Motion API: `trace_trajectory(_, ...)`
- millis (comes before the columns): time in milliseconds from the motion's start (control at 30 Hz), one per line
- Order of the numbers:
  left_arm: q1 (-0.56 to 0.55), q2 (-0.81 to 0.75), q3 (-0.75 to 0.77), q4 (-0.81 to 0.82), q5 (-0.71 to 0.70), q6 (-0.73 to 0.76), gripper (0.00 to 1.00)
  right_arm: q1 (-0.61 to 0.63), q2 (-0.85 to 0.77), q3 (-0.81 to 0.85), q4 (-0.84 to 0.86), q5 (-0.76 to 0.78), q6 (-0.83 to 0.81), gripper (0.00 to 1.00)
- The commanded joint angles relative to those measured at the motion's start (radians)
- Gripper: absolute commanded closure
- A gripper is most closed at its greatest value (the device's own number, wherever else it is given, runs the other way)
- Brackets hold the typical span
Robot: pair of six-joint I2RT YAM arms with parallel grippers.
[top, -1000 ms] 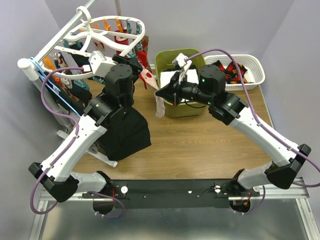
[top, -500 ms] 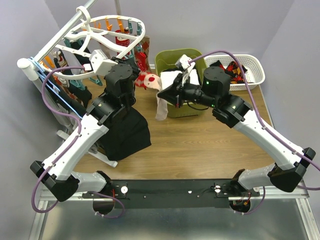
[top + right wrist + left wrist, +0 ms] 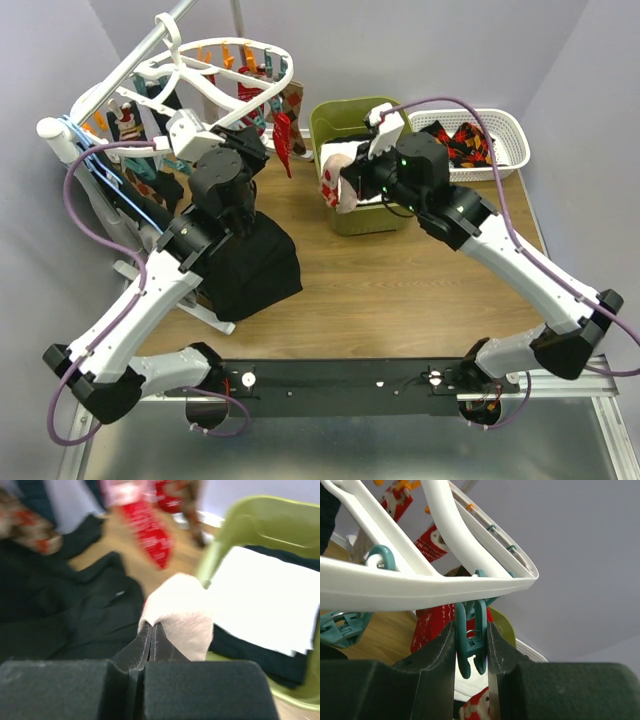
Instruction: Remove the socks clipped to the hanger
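Observation:
The white oval hanger (image 3: pixel 262 49) hangs at the back left, with several socks clipped to it, among them a red sock (image 3: pixel 283 135). My left gripper (image 3: pixel 252 142) is under its rim (image 3: pixel 420 585), shut on a teal clip (image 3: pixel 471 640). The clip's lower prongs stand apart and hold nothing. My right gripper (image 3: pixel 350 183) is shut on a beige sock with red marks (image 3: pixel 337 188), free of the hanger, at the left edge of the green bin. In the right wrist view my right gripper (image 3: pixel 151 630) pinches the sock's beige cuff (image 3: pixel 180 610).
The green bin (image 3: pixel 345 108) holds a folded white cloth (image 3: pixel 260 595) over dark fabric. A white mesh basket (image 3: pixel 505 118) with several socks stands at the back right. A large black garment (image 3: pixel 255 265) hangs on the rack (image 3: pixel 55 130) at the left.
The sock has come off the clip. My right gripper has drawn it to the right, up to the green bin. My left arm has shifted left with the clip, and the hanger has swung.

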Motion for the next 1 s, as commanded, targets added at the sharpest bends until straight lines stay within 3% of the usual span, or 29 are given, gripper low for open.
trace_trajectory(0, -0.003, -0.067, -0.043, 0.073, 0.019, 0.155, 1.0, -0.195, 0.07, 0.097, -0.062, 0.042, 0.046, 0.99)
trace_trajectory(400, 0.0, -0.189, -0.142, 0.146, 0.053, 0.214, 1.0, -0.749, 0.363, 0.341, -0.089, -0.118, 0.083, 0.99)
trace_trajectory(500, 0.0, -0.198, -0.145, 0.146, 0.076, 0.211, 1.0, -0.815, 0.478, 0.384, -0.068, -0.138, 0.105, 0.99)
trace_trajectory(867, 0.0, -0.228, -0.176, 0.113, 0.165, 0.137, 1.0, -0.88, 0.877, 0.632, -0.023, -0.193, 0.126, 0.99)
trace_trajectory(900, 0.0, -0.233, -0.178, 0.11, 0.177, 0.131, 1.0, -0.88, 0.903, 0.64, -0.02, -0.199, 0.128, 0.98)
trace_trajectory(933, 0.0, -0.238, -0.182, 0.111, 0.185, 0.119, 1.0, -0.88, 0.912, 0.648, -0.025, -0.199, 0.137, 0.91)
trace_trajectory(967, 0.001, -0.248, -0.188, 0.114, 0.189, 0.114, 1.0, -0.88, 0.923, 0.674, -0.037, -0.196, 0.14, 0.75)
